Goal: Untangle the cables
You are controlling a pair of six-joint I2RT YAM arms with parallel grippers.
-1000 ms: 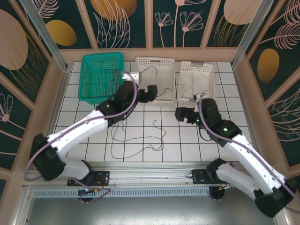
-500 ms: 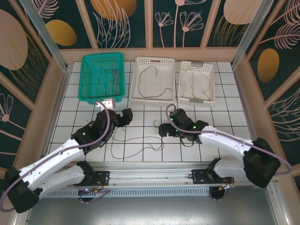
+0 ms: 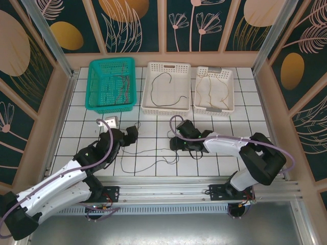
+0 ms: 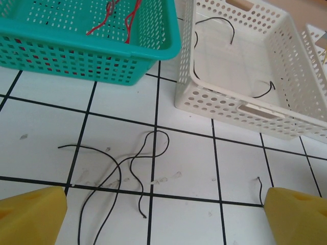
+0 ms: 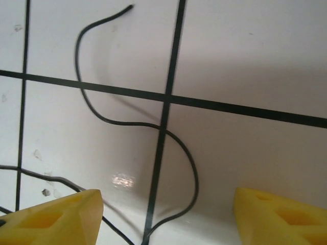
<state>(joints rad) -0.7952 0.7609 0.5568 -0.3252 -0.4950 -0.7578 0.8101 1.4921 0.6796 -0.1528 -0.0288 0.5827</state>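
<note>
The loose cables are too thin from above to count. The left wrist view makes out two dark strands crossing on the tiles, both running off the bottom edge, plus a short end just beside one yellow fingertip. The right wrist view shows one dark strand in an S-curve. A second strand slips under a fingertip and is hidden there. These cables lie limp and looped on the white tiled desk, near the middle of its front edge, between the two claws. The left claw hangs over them with its fingers well apart and nothing gripped. The right claw sits low over the desk, likewise spread wide and holding nothing. Three baskets stand in a row along the desk's far edge. The green basket, toward the far left corner, holds red cables. At least two show, cut off at the top of the left wrist view. The middle basket, white, holds one dark cable, partly masked by the basket's wall in that view. The right basket, also white, holds tan cables whose number is unclear.
</note>
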